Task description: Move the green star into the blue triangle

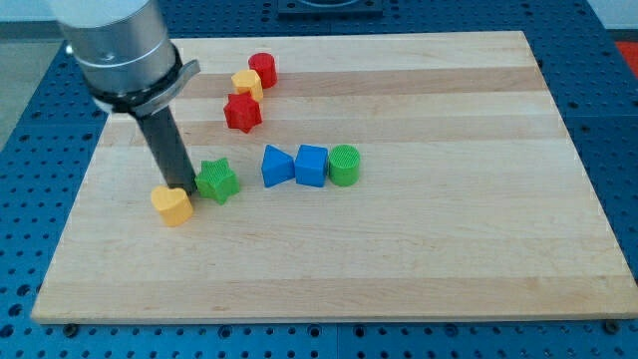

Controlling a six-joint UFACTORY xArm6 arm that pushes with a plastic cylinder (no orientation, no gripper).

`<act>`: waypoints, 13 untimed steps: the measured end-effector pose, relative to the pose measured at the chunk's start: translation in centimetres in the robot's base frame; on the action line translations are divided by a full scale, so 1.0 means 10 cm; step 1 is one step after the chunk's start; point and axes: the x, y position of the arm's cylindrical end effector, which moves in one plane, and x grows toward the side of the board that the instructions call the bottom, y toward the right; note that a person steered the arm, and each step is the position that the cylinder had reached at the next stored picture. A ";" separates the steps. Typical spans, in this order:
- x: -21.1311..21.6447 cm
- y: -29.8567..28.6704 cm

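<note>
Camera view has my tip (185, 187), a bare rod holding nothing, touching the green star's (217, 180) left side, blue triangle (276, 166) just right; star's probably light and slidey, so push dead centre.

My arm comes into view from the view's top left corner as a broad grey cylinder with a dark band and a small flange around its lower edge. From under that band a straight dark rod runs down, leaning slightly toward the view's right as it descends. My tip (185, 186) sits at the rod's very end, low on the worktop (399, 259), in the left half of the view. The rod is unbent and carries nothing. The arm's upper links lie outside the view.
</note>
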 end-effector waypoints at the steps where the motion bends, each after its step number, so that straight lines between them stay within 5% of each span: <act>1: 0.18 -0.09; 7: -0.10 0.65; 10: -0.43 -0.11; 13: -0.53 0.41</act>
